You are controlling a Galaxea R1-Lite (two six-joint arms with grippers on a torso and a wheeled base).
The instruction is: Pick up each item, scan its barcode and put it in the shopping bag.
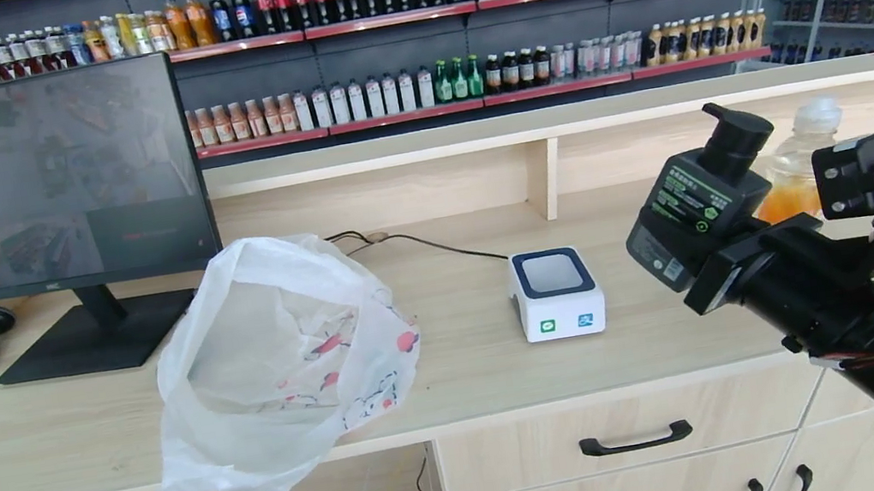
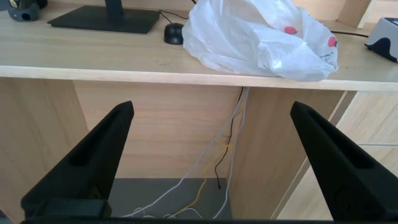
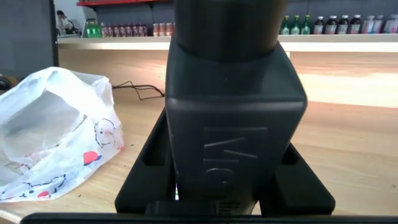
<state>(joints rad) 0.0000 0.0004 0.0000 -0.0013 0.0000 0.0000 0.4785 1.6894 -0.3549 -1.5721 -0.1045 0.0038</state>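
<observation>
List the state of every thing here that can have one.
black bottle, tilted, held off the counter
right gripper, shut on black bottle
left gripper, open, empty
shopping bag, open, lying on the counter
scanner, upright on the counter, window uncovered
monitor, screen dark
drawer, shut

Pale wood counter (image 1: 42,443) with drawers (image 1: 634,433) fronts bottle-stocked shelves (image 1: 403,18).
</observation>
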